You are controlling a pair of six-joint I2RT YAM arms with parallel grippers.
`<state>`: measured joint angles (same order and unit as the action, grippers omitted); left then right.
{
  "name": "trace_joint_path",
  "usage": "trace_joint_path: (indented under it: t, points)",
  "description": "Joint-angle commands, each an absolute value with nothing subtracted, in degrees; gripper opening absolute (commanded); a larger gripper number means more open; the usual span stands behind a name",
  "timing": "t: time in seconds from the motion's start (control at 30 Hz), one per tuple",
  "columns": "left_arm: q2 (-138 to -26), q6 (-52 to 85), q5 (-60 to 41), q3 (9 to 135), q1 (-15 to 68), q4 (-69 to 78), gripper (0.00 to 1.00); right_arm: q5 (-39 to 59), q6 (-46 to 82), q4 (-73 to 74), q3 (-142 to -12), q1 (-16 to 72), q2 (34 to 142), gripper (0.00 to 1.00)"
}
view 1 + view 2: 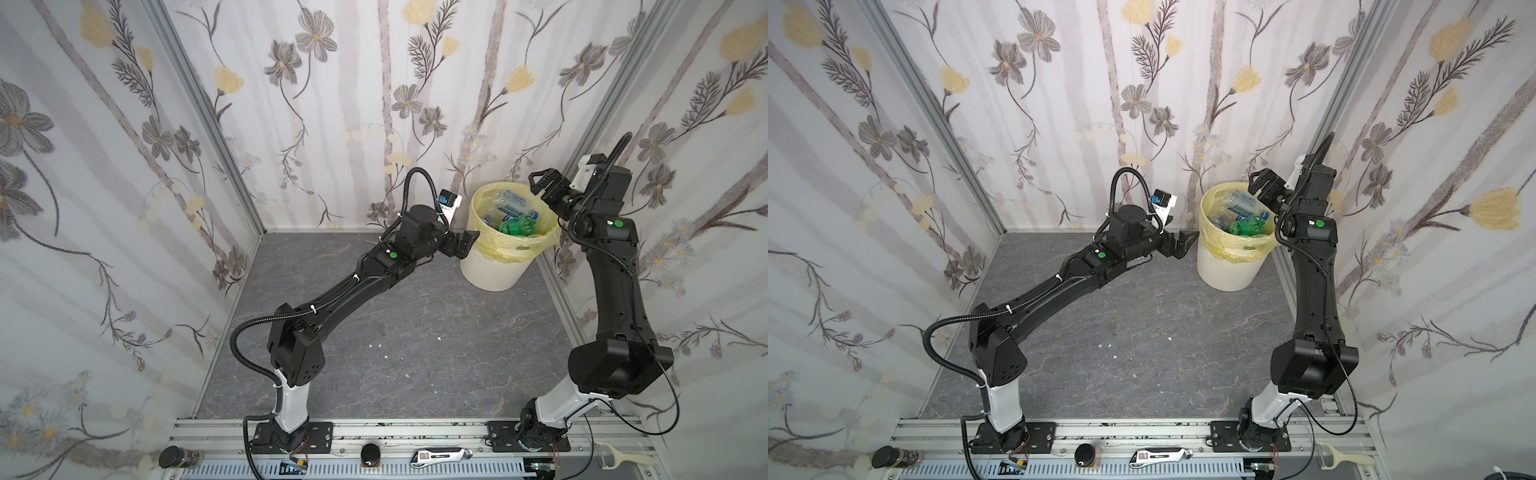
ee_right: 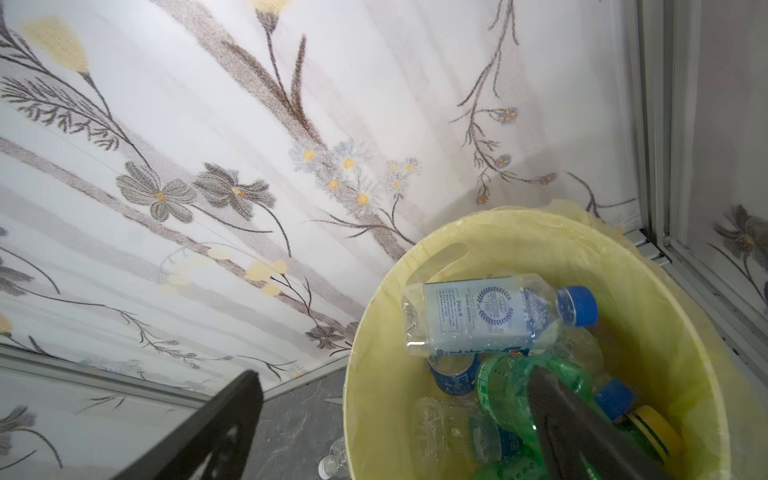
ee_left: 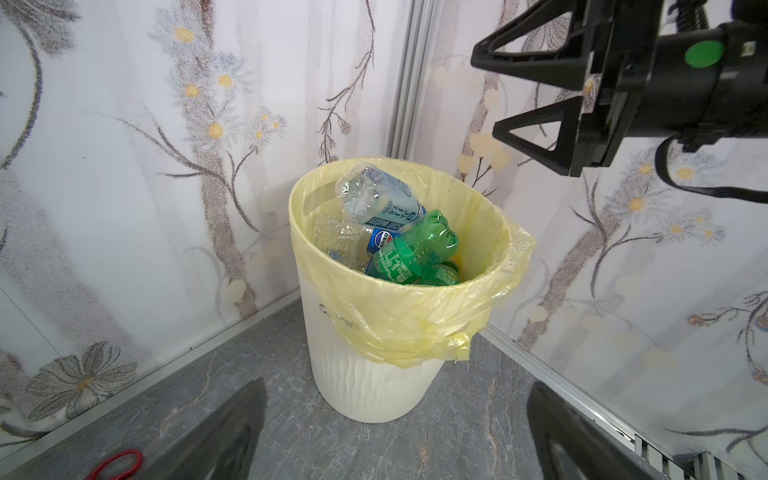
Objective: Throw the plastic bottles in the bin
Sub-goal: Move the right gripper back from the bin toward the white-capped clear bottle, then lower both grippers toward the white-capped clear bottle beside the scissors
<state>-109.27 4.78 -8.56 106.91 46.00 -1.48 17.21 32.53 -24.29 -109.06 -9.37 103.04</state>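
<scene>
right tool (image 3: 485,93) spread above bin (image 1: 490,270) rim | left tool (image 1: 466,246) spread beside bin

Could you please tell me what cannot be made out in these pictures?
- Bottles deep in the bin: covered by the top bottles in every view, so they cannot be counted.
- The red scissors: left wrist view, cut off by the picture's edge.
- What looks like a clear bottle on the floor: right wrist view, partly behind the bin's rim and cut off by the edge.
</scene>
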Motion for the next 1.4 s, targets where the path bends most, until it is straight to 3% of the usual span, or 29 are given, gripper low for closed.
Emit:
trace_joint_path:
  t: [0.0, 0.47, 0.87, 1.07, 1.37]
  points:
    - [-108.82, 5.45, -8.44, 106.50, 45.82, -0.43, 1.00, 16.28, 31.81, -23.25, -108.15, -9.27, 102.28, 1.00]
    - [-107.82, 6.84, -5.08, 103.80, 45.38, -0.75, 1.00, 16.59, 31.50, -19.96, -102.73, -7.32, 97.97, 1.00]
    - [-108.56, 13.74, -3.22, 98.15, 37.61, -3.84, 1.00, 16.65, 31.11, -16.49, -94.14, -2.24, 94.08, 1.00]
    - [-110.95, 13.53, -2.77, 94.37, 31.33, -5.16, 1.00, 14.05, 28.19, -16.48, -91.73, 4.78, 93.54, 1.00]
    - [-116.76, 14.85, -4.02, 93.43, 23.90, -7.73, 1.00, 6.96, 24.70, -17.28, -90.20, 18.94, 101.04, 1.00]
